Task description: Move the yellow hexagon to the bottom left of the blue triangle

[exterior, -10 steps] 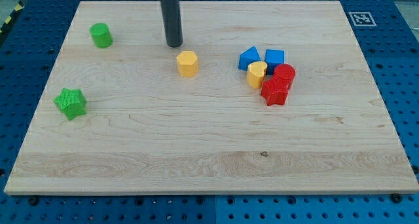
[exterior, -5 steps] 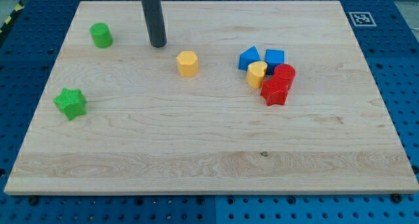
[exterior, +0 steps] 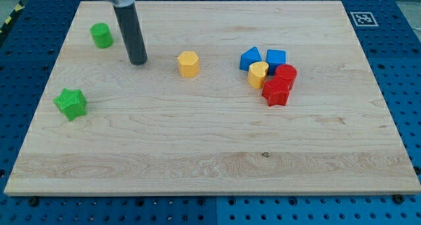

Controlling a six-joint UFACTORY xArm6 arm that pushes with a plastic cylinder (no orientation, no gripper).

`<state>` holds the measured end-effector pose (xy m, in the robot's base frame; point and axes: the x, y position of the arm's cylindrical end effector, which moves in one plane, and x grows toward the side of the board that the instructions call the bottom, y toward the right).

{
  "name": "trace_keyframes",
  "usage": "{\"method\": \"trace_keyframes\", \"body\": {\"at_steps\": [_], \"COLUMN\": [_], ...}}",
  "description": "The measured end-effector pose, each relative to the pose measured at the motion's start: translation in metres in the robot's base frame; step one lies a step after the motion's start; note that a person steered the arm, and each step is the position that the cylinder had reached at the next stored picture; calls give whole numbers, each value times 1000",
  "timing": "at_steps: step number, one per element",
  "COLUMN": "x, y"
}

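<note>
Camera view: my tip [exterior: 138, 62], a bare rod tool with no jaws, touches nothing. The yellow hexagon [exterior: 188, 64] sits off the tool toward the view's right, the blue triangle [exterior: 250, 58] farther that way. Judgement: push from the hexagon's left face, aimed slightly downward, stopping just short of the yellow heart [exterior: 258, 74].

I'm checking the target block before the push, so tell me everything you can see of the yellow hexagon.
The yellow hexagon is a small six-sided block, yellow-orange, with a flat top and ribbed-looking sides. It stands upright on the wooden board, above and to the left of the board's middle. Nothing touches it. My tip sits apart on its left, and the blue triangle lies off to its right with bare wood between them. It looks whole and undamaged.
</note>
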<state>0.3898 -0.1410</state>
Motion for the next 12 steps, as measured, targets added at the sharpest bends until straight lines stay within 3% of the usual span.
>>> {"method": "trace_keyframes", "body": {"at_steps": [1, 4, 7, 12], "x": [18, 14, -12, -7], "y": [31, 105, 94, 121]}}
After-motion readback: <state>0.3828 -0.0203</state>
